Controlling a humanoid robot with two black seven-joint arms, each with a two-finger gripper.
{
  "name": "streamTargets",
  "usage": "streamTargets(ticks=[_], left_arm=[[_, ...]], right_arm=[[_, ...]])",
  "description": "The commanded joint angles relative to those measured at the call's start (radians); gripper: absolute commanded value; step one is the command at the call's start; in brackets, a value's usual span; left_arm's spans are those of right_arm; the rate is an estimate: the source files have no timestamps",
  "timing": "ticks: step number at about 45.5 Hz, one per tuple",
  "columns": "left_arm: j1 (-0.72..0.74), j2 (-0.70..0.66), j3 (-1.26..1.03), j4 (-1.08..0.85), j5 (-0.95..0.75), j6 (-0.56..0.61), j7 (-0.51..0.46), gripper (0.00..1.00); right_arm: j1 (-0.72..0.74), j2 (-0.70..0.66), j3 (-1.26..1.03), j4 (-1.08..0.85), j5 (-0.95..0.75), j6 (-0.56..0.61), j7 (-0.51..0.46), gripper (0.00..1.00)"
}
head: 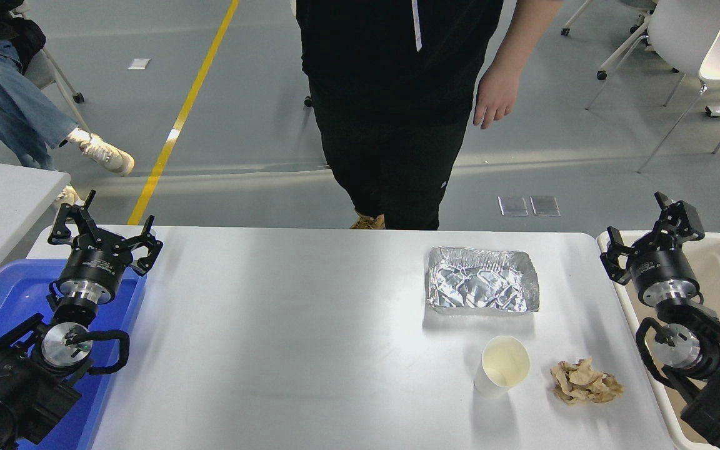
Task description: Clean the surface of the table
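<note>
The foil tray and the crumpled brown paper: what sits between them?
In the head view, a white paper cup stands between the foil tray and the crumpled brown paper, on the table surface.

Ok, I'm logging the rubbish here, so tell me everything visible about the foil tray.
The foil tray is a shallow rectangular container of crinkled silver aluminium with a rolled rim, lying flat and upright on the table surface, right of centre toward its far side. It looks empty and dented. Nothing touches it; the paper cup stands apart, nearer the camera.
</note>
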Motion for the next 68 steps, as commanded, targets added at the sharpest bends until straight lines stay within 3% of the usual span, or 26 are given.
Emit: streamTargets(ticks=[1, 58, 68], left_arm=[[0.000, 0.000, 0.000, 0.001, 0.000, -0.001, -0.001, 1.00], [0.000, 0.000, 0.000, -0.001, 0.000, 0.001, 0.000, 1.00], [0.000, 0.000, 0.000, -0.001, 0.000, -0.001, 0.000, 1.00]], right_arm=[[-0.003, 0.004, 0.000, 0.001, 0.001, 0.000, 0.000, 0.99], [0.048, -0.012, 0.008, 0.005, 0.005, 0.011, 0.003, 0.99], [0.098, -0.053, -0.098, -0.005, -0.052, 0.006, -0.006, 0.99]])
